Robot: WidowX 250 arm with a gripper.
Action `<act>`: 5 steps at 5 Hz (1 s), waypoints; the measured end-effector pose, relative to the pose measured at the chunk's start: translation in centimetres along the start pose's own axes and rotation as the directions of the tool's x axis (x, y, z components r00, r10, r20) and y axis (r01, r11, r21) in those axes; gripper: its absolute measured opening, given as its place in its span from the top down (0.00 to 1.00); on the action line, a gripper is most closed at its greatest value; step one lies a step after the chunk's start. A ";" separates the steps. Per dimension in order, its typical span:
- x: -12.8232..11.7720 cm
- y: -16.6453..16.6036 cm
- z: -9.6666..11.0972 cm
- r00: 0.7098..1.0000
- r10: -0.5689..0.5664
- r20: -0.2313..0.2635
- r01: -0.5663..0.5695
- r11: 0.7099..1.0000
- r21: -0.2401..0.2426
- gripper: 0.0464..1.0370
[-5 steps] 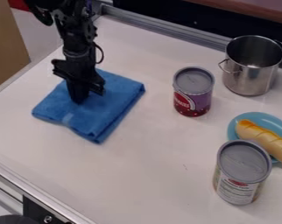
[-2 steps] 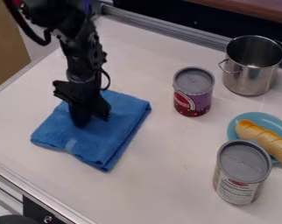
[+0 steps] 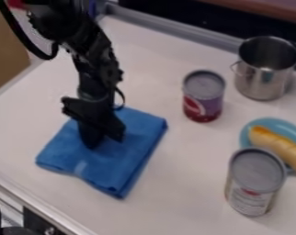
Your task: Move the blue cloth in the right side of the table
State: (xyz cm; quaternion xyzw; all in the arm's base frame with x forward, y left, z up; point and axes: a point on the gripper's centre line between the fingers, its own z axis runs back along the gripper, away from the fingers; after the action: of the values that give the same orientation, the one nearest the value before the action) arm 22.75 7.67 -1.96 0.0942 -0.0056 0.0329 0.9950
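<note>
In the camera view, we see a smooth white bench [image 3: 175,197], with a grey metal rail [image 3: 175,28] along its far edge and metal trim [image 3: 34,202] along its lower-left edge. A flat tan panel [image 3: 6,50] stands past the upper-left edge; a reddish-brown surface [image 3: 267,7] lies beyond the rail. The folded blue cloth [image 3: 138,151] lies near the trim, under the black tool [image 3: 103,141]; we cannot tell whether that is clenched. Nearer the right edge we find a shiny steel pot [image 3: 261,82] and a round blue plate [image 3: 270,122].

There are two cans [image 3: 203,98], one pot [image 3: 261,82], one plate [image 3: 276,123], one loaf [image 3: 279,146] and one cloth [image 3: 122,160].
</note>
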 end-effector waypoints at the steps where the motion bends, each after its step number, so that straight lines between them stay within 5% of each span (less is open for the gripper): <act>1: -0.6 -1.6 0.2 1.000 -0.013 -0.016 0.013 1.000 -0.003 0.99; 3: -2.6 -5.0 0.8 1.000 -0.001 -0.017 0.001 1.000 -0.018 0.99; 5: -2.9 -6.5 1.0 0.985 0.172 -0.014 -0.172 0.985 0.002 0.99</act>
State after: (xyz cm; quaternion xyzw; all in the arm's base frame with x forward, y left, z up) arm 20.32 0.97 -2.23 0.0934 -0.0069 0.1194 0.9884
